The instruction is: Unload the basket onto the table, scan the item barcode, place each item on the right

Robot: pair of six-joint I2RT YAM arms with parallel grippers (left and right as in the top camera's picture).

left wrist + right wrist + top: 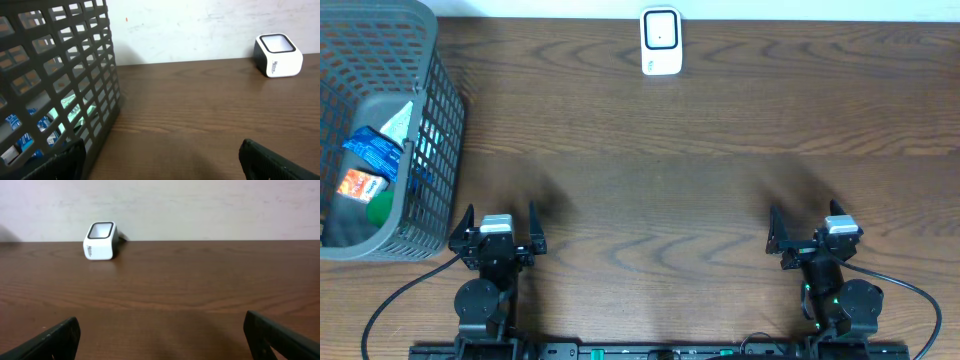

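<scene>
At nine o'clock on the table (670, 170), a reach into the grey basket (438, 140) could likely go wrong: the items lie jumbled against the mesh wall, so fingers may snag it or lift two at once. Inside are blue packets (370, 150), an orange packet (360, 185) and something green (382, 205). The scanner (661, 42) stands at twelve o'clock, well apart. The left gripper (500, 222) at seven and the right gripper (804, 226) at five are spread wide, holding nothing.
</scene>
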